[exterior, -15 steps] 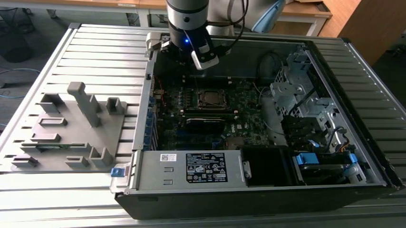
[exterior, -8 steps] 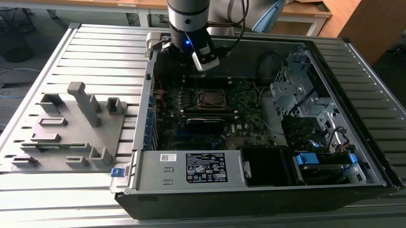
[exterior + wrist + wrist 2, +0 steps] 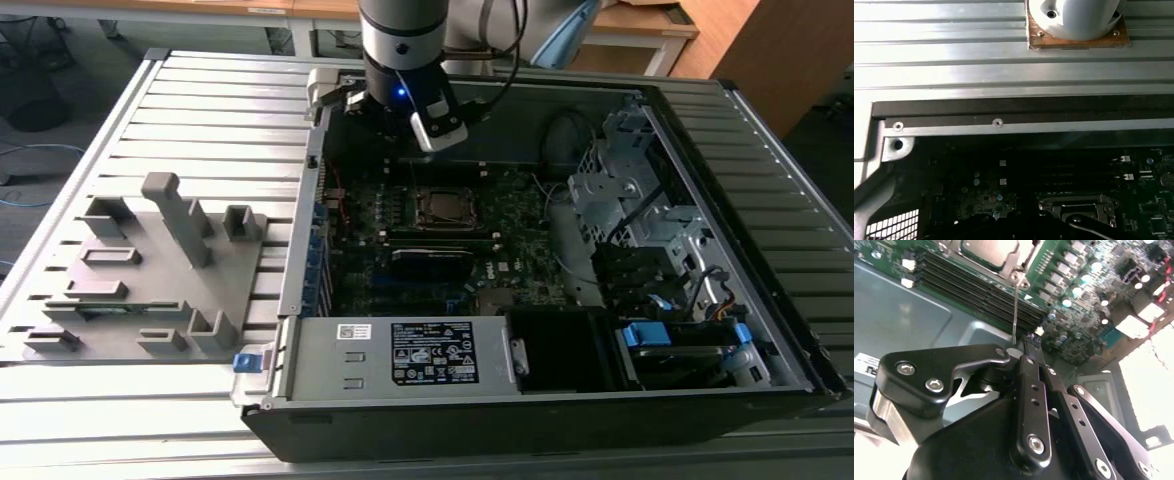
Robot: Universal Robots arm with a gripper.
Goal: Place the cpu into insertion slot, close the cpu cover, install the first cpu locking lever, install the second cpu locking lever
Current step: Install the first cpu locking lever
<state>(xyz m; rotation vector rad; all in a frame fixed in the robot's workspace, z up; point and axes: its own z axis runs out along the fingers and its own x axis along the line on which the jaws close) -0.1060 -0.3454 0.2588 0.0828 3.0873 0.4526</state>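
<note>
**A:** Second wrist view, the pincer (image 3: 1030,342) is narrow, tips drawn right together. A thin lever (image 3: 1015,310) stands up off the board (image 3: 1089,295), and its free end is just beside those tips.

**B:** Clamped on it?

**A:** No. It's close enough to touch, but the tips hold nothing. The foot of the lever sits at a corner of the cover (image 3: 1016,262).

**B:** And the cpu?

**A:** The cpu (image 3: 988,249) is seated. Its grey top shows through the cut-out, and the cover lies flat around it. Dark memory slots (image 3: 979,290) run alongside, between the socket and the pincer.

**B:** In the exterior view, the arm hangs inside the case (image 3: 534,425), at 12 o'clock from the slot (image 3: 418,208) and near it.

**A:** At 6 o'clock from the slot, well apart, there's the power box (image 3: 400,355) against the case wall.

**B:** Outside the case, at 9 o'clock, a grey rack (image 3: 147,270) lies on the slatted tabletop (image 3: 200,90).
</note>
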